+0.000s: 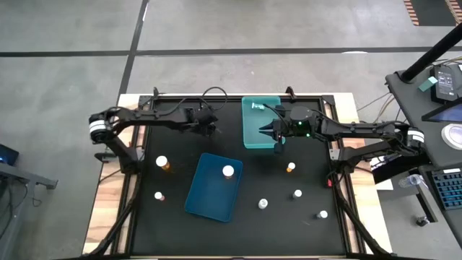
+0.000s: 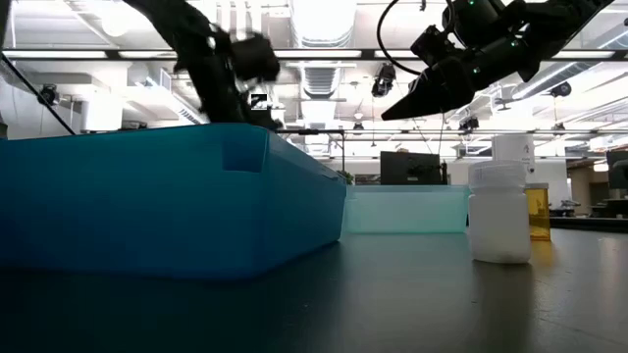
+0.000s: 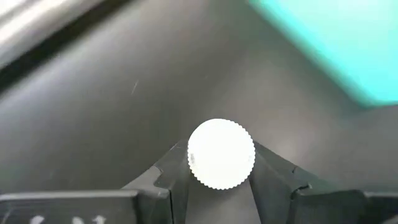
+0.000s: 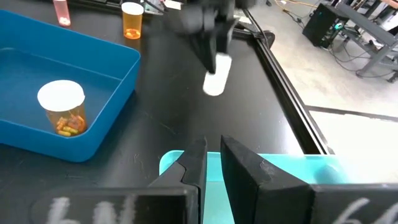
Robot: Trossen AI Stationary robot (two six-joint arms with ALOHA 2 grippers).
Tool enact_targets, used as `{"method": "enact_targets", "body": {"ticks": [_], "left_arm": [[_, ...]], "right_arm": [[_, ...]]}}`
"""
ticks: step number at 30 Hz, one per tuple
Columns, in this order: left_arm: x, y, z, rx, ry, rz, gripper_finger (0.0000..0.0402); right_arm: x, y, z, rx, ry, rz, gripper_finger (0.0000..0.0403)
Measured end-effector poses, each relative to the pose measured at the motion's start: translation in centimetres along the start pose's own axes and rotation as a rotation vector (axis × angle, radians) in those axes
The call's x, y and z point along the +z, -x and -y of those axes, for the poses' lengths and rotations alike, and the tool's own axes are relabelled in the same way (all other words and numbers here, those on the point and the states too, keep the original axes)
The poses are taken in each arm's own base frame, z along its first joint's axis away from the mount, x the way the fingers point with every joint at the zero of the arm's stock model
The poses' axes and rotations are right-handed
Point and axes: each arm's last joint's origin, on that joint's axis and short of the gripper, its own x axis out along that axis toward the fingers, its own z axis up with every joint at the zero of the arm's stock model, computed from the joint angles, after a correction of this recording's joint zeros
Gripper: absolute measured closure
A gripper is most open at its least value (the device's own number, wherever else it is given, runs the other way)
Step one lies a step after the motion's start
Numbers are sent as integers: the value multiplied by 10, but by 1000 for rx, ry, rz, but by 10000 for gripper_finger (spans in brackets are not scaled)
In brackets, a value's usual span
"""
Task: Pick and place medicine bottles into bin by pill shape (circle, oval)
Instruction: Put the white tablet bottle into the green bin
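Note:
My left gripper is shut on an all-white medicine bottle over the black mat, left of the teal tray. My right gripper hangs shut and empty over the teal tray's near part; it also shows in the right wrist view. The teal tray holds one small thing at its far end. An amber bottle with a white cap stands in the blue tray. Several more bottles stand on the mat: amber ones and white ones. My left gripper pinches the white bottle's ribbed cap between its two fingers, one on each side of the cap's rim. The fingers come from above, pointing down. The bottle's body hangs below them, a little tilted; whether its base touches the mat I cannot tell.
The blue tray lies at the mat's middle, near side, the teal tray at the far middle. In the low view a white bottle and an amber one stand to the right of the blue tray. A desk with gear stands beyond the table's right edge.

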Motion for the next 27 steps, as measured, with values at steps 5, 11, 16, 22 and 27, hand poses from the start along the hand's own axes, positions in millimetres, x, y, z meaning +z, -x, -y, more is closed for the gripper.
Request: {"method": "enact_targets", "body": {"ticks": [5,11,16,22,27], "left_arm": [[15,50,20,-243,-177,333,289],[9,113,40,-757,-481,844,287],[6,146,30,-936,-381,1158,285],[7,172,21,-1141,-255,1331,284],[5,178,21,-1216,-312,1373,283]], "right_arm": [[0,0,0,0,0,0,365],[1,0,0,-2,1,8,365],[1,0,0,-3,2,13,365],[1,0,0,-4,2,14,365],[1,0,0,-4,2,15,365]]}}
